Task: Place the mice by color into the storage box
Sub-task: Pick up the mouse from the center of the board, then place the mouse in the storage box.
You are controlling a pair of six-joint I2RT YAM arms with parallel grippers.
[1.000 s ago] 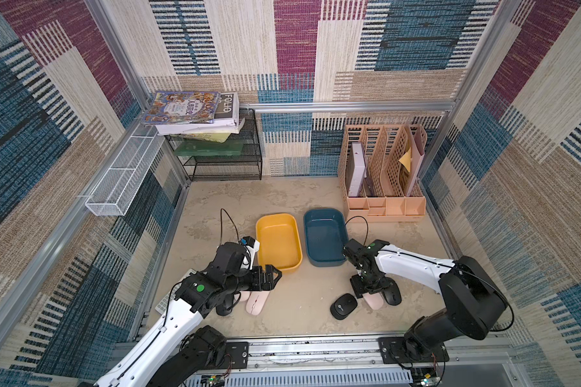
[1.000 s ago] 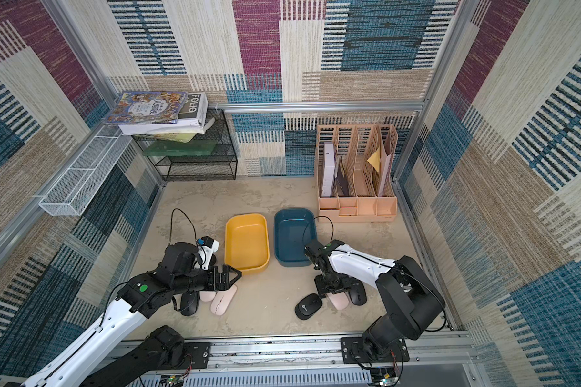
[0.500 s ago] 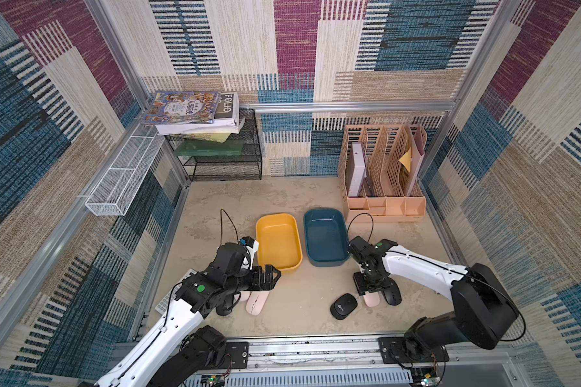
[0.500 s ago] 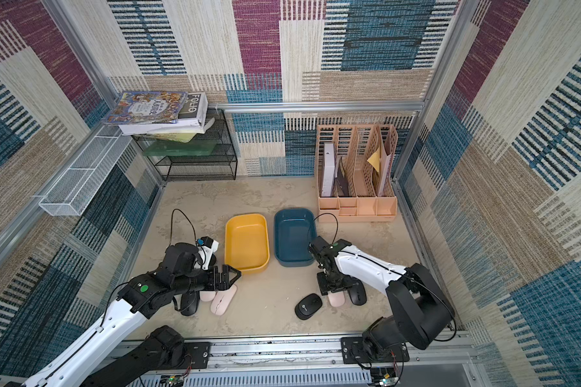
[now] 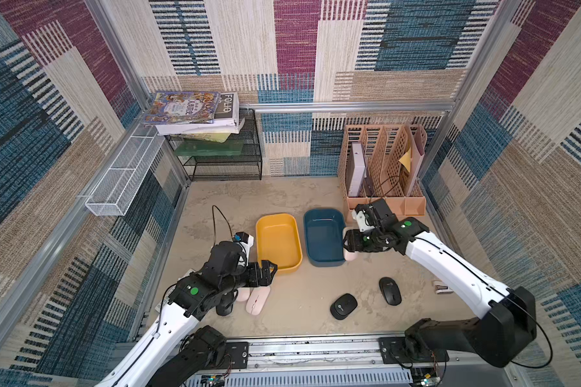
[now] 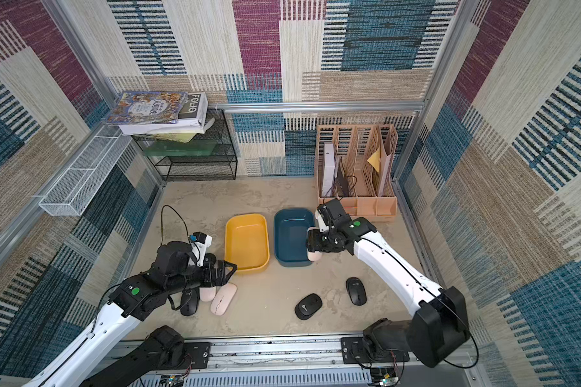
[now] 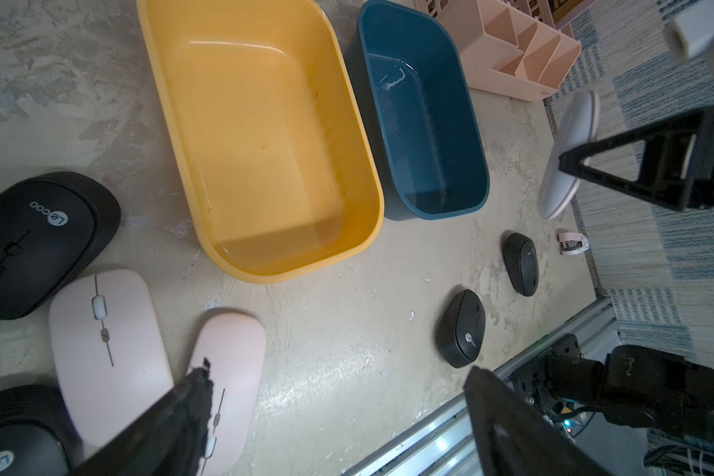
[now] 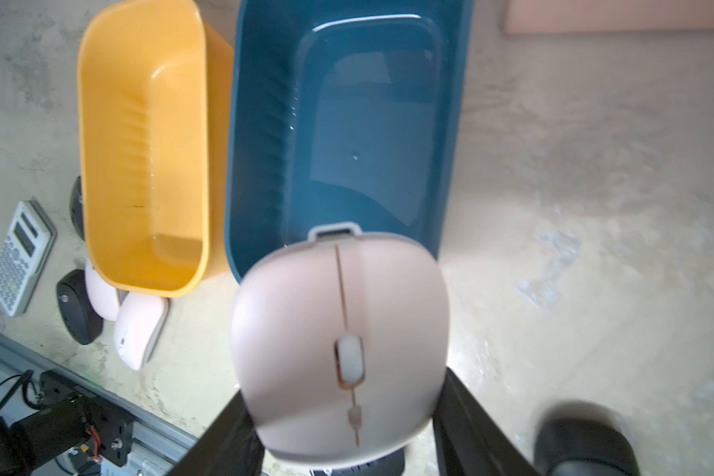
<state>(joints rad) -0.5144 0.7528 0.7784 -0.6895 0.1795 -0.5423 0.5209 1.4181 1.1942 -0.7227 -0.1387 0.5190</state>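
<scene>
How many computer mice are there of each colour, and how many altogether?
Black mice: 4
Pink mice: 3
Total: 7

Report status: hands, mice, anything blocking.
Right hand shut on pink mouse, aloft at blue bin rim. Left hand open over two pink mice. Yellow bin, blue bin empty; nothing blocking.

Mottled beige desk carried yellow bin, blue bin, peach file rack, wire shelf, four black mice, two pink mice.
</scene>
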